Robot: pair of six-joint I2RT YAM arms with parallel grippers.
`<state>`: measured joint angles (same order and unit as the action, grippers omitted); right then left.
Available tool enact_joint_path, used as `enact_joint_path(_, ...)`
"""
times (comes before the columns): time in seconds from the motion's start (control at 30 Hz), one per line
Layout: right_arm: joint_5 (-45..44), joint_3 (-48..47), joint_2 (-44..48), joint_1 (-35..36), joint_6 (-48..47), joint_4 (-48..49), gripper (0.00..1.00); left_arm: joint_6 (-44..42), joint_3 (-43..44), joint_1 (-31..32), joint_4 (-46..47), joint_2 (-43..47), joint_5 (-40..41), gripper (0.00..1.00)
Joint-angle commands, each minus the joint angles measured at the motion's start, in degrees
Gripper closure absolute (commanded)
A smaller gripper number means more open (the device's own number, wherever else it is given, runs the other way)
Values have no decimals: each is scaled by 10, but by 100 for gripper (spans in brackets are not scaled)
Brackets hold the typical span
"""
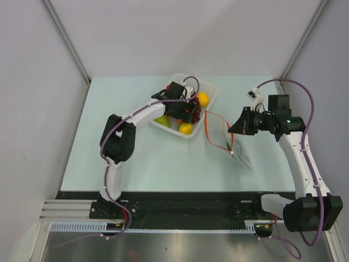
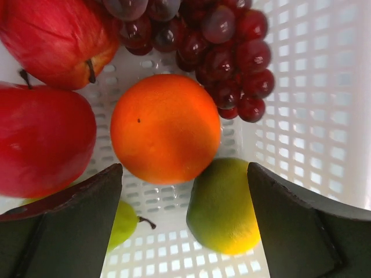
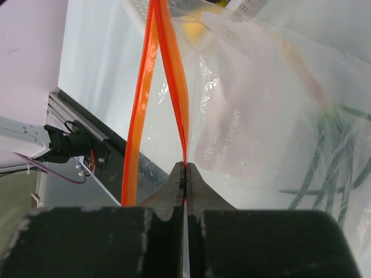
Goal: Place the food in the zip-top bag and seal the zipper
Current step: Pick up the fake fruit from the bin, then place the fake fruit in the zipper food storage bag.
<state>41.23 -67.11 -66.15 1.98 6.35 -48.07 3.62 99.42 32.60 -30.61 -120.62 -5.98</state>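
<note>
Fruit, bag and tray at a pale table (image 1: 136, 158).

Tray (image 1: 211, 90) — white, perforated, at the far middle of the table. It holds two red apples (image 2: 40, 145), one above the other at the left of the left wrist view. An orange (image 2: 166, 127) sits at the centre and dark red grapes (image 2: 226, 52) lie along the top. A green-yellow fruit (image 2: 226, 208) sits just below the orange, and a small green pear (image 2: 124, 223) with a stem is partly hidden behind one finger.

Left arm (image 1: 142, 112) reaches from the near edge over the tray. Left jaws are spread wide and hold nothing. They point down at the fruit, with the orange just beyond the two tips and the green-yellow fruit between them.

Bag (image 3: 261, 116) — clear and floppy, with faint printing. It hangs from the right jaws just right of the tray, apart from it. A spring onion with long green leaves shows through the plastic. No other fruit can be made out inside it.

Zipper (image 3: 174, 87) is an orange-red strip. Its two halves are parted, so the mouth stands open.

Right arm (image 1: 297, 147) bends in from the right toward the bag. Right jaws are closed tight, pinching one half of the zipper around its middle. The other half runs free to the left.
</note>
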Motion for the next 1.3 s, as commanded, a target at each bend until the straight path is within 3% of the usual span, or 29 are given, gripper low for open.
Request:
enact_joint_path(0.0,31,8,-9,14,31,61,100,32,24,-3,20,-24,12,8)
enact_joint_path(0.23,44,-2,-20,23,29,74,100,33,42,-2,37,-46,12,13)
enact_joint_path(0.53,26,-4,-11,38,36,89,100,34,-34,-3,98,64,-1,45)
enact_joint_path(0.63,24,-3,-11,43,46,102,100,30,-44,-3,88,103,-9,61)
enact_joint_path(0.7,21,-4,-14,44,54,112,100,29,-51,-3,80,125,-12,65)
enact_joint_path(0.83,11,-2,-19,51,66,126,100,31,-64,-3,77,165,-18,66)
enact_joint_path(1.13,52,-25,-28,82,126,179,100,37,-113,4,125,331,-135,59)
enact_joint_path(1.27,46,-15,-28,80,111,163,100,8,-105,49,91,349,-139,58)
